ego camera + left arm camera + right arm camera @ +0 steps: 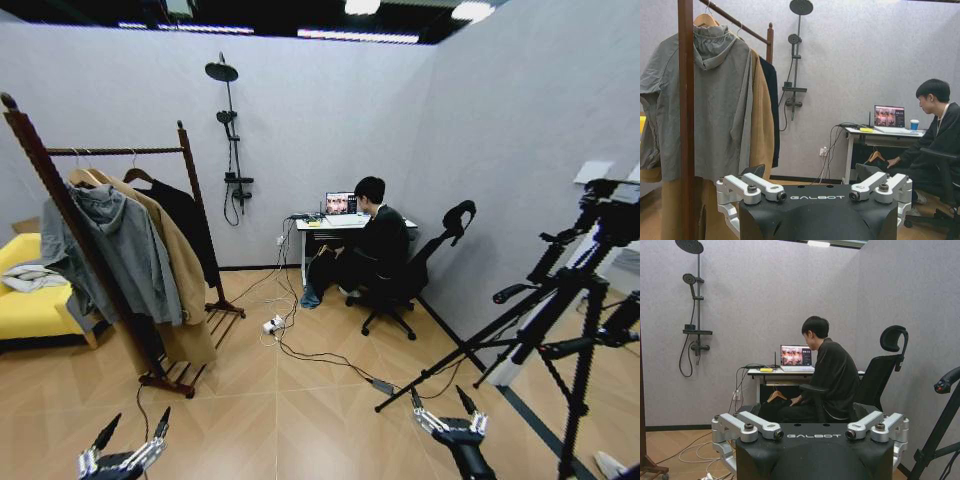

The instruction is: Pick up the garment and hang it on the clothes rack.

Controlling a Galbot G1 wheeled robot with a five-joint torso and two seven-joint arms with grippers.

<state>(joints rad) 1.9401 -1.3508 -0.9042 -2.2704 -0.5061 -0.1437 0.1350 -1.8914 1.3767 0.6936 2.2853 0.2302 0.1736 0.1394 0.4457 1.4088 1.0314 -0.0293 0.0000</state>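
Observation:
The clothes rack stands at the left, dark brown, with its near post close to my left arm. A black garment on a light wooden hanger is far off at the desk, in the seated person's hand; the same hanger is also seen past my left gripper. My left gripper hangs low in front of the rack, open and empty. My right gripper is low at the right, also open and empty. Both are well apart from the garment.
A grey hoodie, a tan coat and a black jacket hang on the rack. A yellow sofa is far left. Cables and a power strip cross the floor. Tripods stand at the right; a shower stand is on the back wall.

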